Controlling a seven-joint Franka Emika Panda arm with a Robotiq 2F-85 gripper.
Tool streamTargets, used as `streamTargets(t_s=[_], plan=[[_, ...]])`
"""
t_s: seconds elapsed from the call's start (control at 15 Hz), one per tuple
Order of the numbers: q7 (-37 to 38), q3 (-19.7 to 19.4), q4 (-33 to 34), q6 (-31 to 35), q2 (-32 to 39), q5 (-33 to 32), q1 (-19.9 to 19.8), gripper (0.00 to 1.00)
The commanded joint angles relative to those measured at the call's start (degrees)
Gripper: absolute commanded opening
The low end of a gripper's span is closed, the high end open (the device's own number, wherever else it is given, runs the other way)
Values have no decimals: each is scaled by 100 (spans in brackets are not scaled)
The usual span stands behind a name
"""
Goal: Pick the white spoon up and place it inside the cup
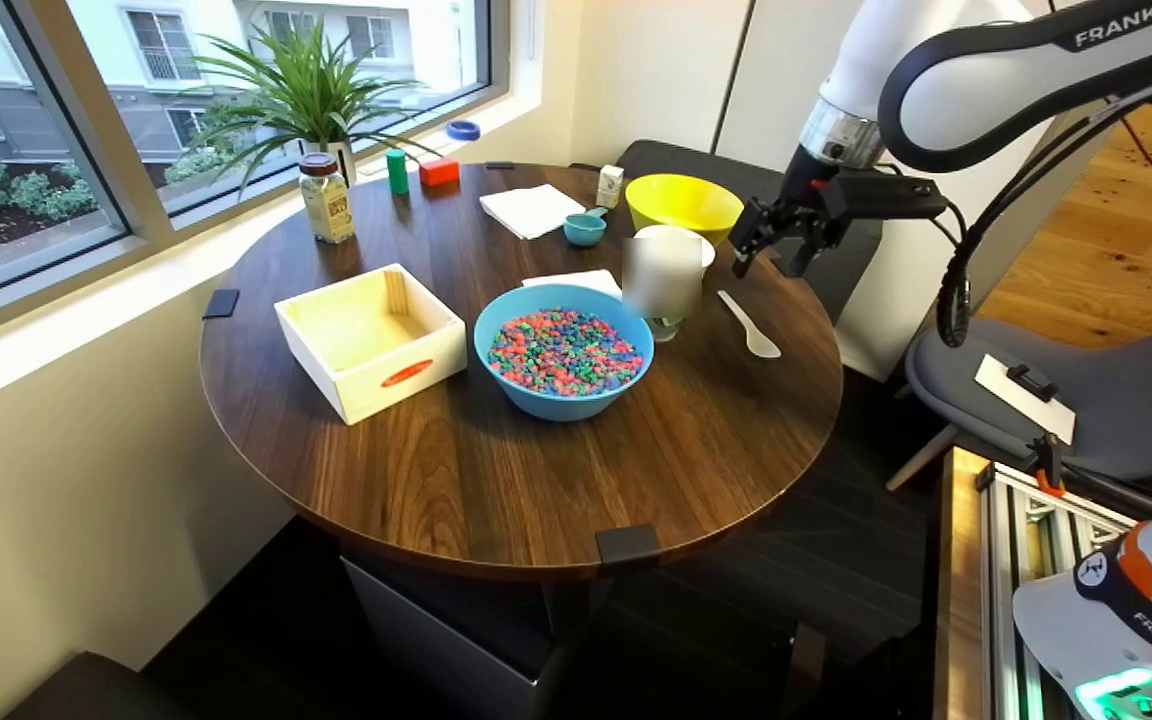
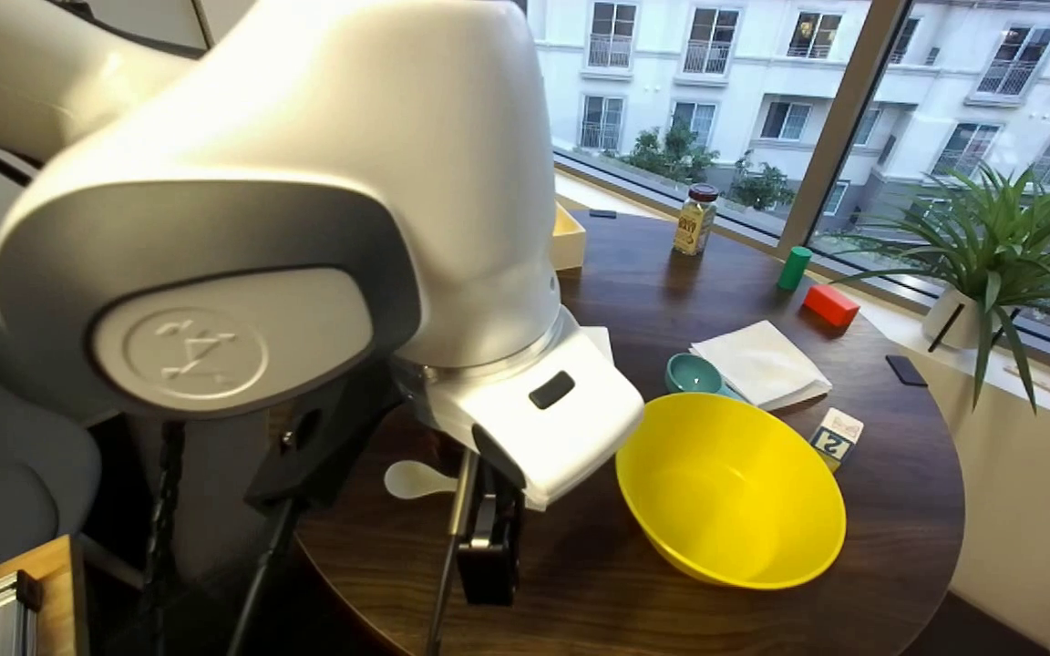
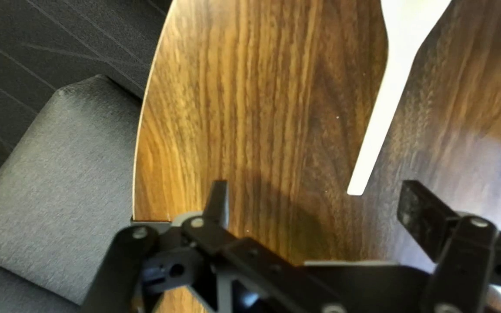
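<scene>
1. White spoon (image 3: 384,108) — flat on the surface (image 3: 255,108), near the cup (image 1: 664,275). Likely light, fairly stiff, slick plastic.
2. Fingers (image 3: 218,202) spread wide, nothing held.
3. Grip mid-handle, squeezing across its width — it's thin, so go low; smooth edges may slip.

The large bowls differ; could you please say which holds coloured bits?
The blue bowl, beside the pale box; colour and contents distinguish it from the yellow bowl.

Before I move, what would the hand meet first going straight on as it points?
Most likely the wooden tabletop below the hand. The white spoon looks close to that line at its handle end, but depth is unclear.
</scene>
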Motion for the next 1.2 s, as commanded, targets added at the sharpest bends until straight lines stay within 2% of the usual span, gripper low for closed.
streamTargets(t_s=[0.0,0.53,0.67,1.13], plan=[[90,-20,305,-100,401,144,116,100],[-80,-68,610,-265,793,558,322,100],[-95,-81,668,-280,854,612,346,74],[-210,-128,818,-351,1016,831,358,19]])
